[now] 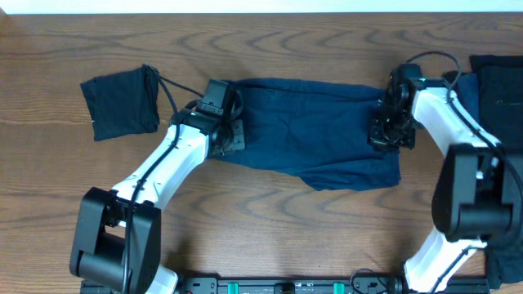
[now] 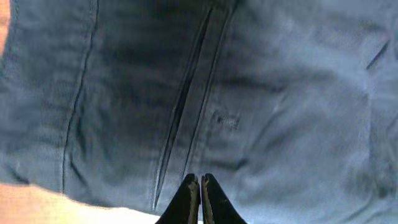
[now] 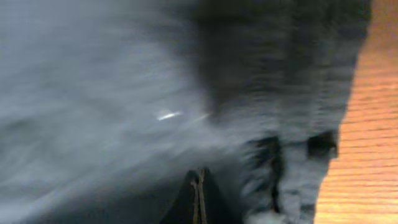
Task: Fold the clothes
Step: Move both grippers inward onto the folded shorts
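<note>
Closed claws (image 2: 199,186) (image 3: 199,183) at ends of navy garment (image 1: 310,135)

The wood-grain table (image 1: 270,237) bears a navy garment (image 1: 310,135) spread flat at center, a folded black garment (image 1: 121,102) at ten o'clock, and more dark clothes (image 1: 502,90) at three o'clock.

The clothes (image 1: 315,131) are matt navy woven cloth with stitched seams, lying on a wood-grain table (image 1: 245,229).
</note>
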